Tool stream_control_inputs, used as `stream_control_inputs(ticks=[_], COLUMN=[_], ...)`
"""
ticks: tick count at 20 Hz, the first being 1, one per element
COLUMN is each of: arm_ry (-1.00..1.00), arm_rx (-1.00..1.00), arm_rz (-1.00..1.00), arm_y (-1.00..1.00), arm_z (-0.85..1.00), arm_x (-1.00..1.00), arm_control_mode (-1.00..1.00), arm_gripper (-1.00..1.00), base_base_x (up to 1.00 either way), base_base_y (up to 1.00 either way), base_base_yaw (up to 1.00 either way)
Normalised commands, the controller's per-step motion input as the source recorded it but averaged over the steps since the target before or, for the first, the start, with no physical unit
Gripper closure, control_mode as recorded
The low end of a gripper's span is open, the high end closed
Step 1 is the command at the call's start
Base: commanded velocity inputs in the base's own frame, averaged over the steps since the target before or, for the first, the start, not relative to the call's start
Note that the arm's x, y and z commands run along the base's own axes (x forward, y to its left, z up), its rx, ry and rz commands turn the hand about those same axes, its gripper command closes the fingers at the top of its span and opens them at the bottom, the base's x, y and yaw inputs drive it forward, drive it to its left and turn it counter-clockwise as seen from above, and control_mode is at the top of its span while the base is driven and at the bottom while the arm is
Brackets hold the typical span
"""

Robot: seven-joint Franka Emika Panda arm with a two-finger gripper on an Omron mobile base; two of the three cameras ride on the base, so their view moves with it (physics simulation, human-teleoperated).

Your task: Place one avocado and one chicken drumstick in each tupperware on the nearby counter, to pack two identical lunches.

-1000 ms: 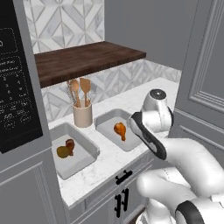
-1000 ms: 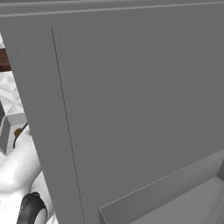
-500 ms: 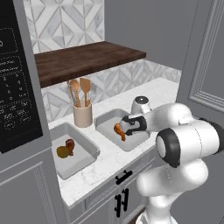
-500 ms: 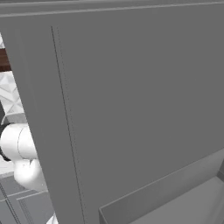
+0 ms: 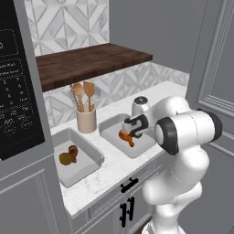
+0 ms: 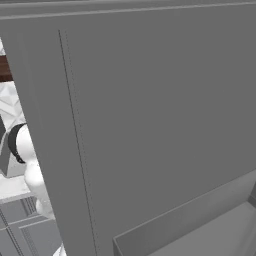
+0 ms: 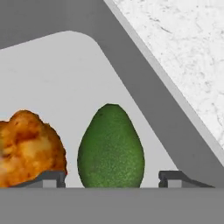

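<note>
While its jaws stand apart and empty, gripper (image 7: 112,179) straddles green avocado (image 7: 111,148) lying beside drumstick (image 7: 29,148) in right tupperware (image 7: 52,70); risk: lifting askew, a fingertip clips the fruit and rolls it

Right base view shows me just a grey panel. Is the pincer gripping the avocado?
Observer: No. In the hand view the open pincer straddles the avocado, with gaps on both sides.
Operator: Where does it lie?
Observer: On the right tupperware floor, with a drumstick just beside it, not touching.
Operator: The other tray?
Observer: In the left base view the left tupperware holds a second avocado and a second drumstick.
</note>
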Motion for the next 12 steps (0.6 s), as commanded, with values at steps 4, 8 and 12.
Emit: stream_control_inputs(ticks=[4,8,12], arm_ry=[-0.11,-0.48,-0.78], arm_rx=[0.0,-0.06,-0.15], arm_rz=[-0.05,0.0,0.0], arm_y=[0.01,0.16,0.29], arm_z=[0.54,0.73,0.87], arm_x=[-0.03,-0.85,-1.0], arm_control_mode=[-1.0,-1.0,-1.0], arm_gripper=[-1.0,-1.0,-1.0], base_base_x=[0.0,0.0,0.0], base_base_y=[0.0,0.0,0.0], base_base_yaw=[0.0,0.0,0.0])
